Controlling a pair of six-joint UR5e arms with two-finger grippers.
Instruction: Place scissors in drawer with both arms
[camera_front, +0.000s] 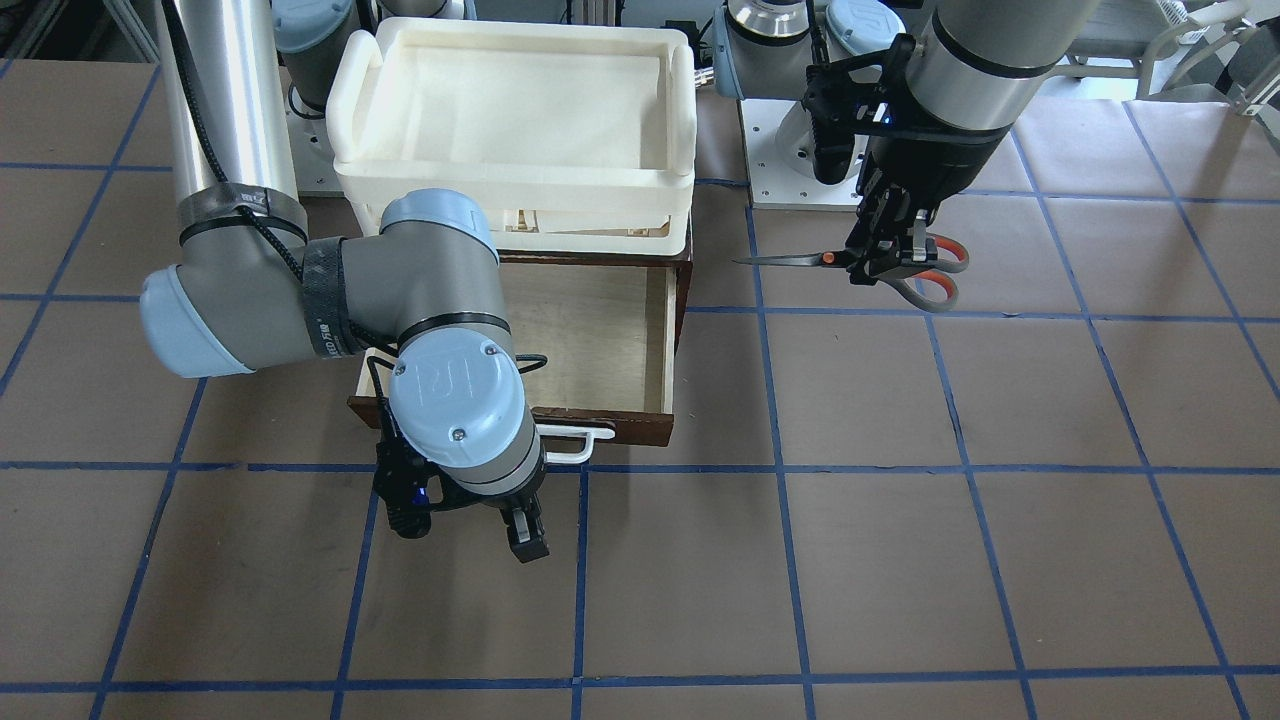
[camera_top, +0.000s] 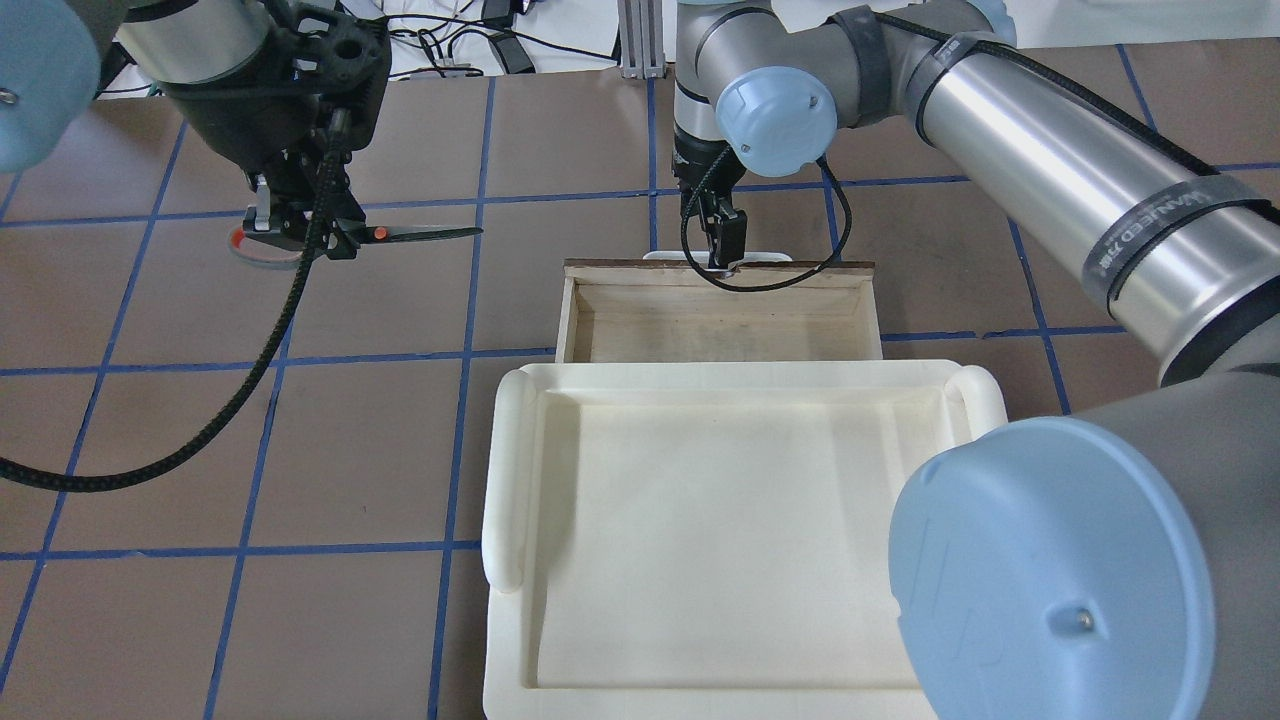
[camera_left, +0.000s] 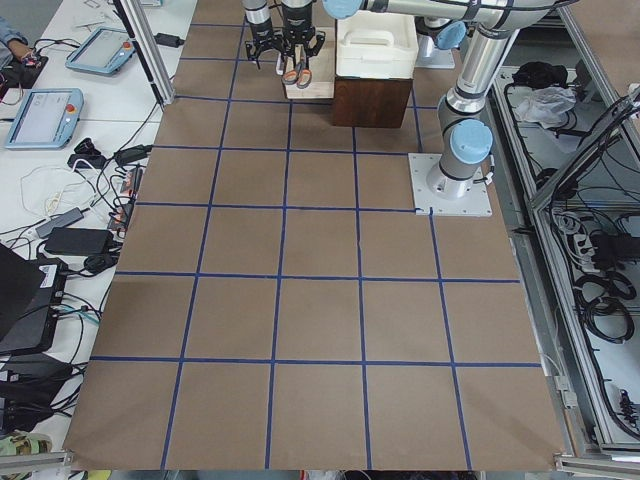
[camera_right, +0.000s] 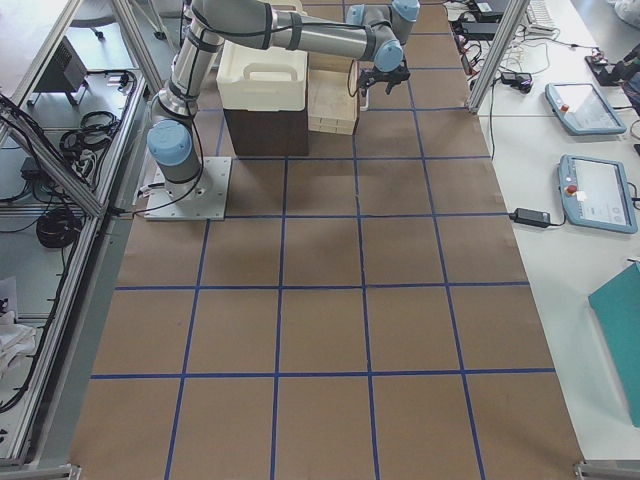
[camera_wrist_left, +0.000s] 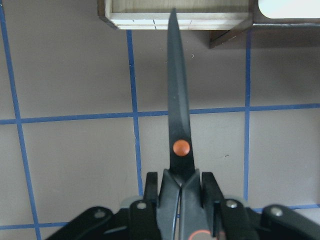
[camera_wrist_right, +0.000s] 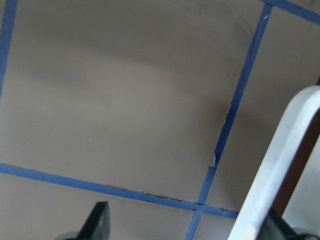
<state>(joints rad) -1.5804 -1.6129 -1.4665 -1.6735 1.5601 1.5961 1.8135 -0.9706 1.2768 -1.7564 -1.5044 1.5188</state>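
The scissors (camera_front: 800, 259) are held level over the table, blades closed, tip pointing at the drawer. My left gripper (camera_front: 885, 260) is shut on them just behind the orange pivot; the grey and orange loops (camera_front: 935, 285) stick out behind. The left wrist view shows the blade (camera_wrist_left: 177, 110) between the fingers, aimed at the drawer's side wall (camera_wrist_left: 175, 20). The drawer (camera_front: 640, 428) is pulled out, and its pale interior holds nothing. My right gripper (camera_front: 510, 525) is open just in front of the white handle (camera_front: 578, 447). In the right wrist view the handle (camera_wrist_right: 270, 175) runs beside one fingertip.
A cream-white plastic tray (camera_front: 350, 100) sits on top of the cabinet above the drawer. It fills the near middle of the overhead view (camera_top: 505, 480). The right arm's wrist (camera_front: 300, 290) hangs over the drawer's left part. Brown table with blue grid lines lies all around.
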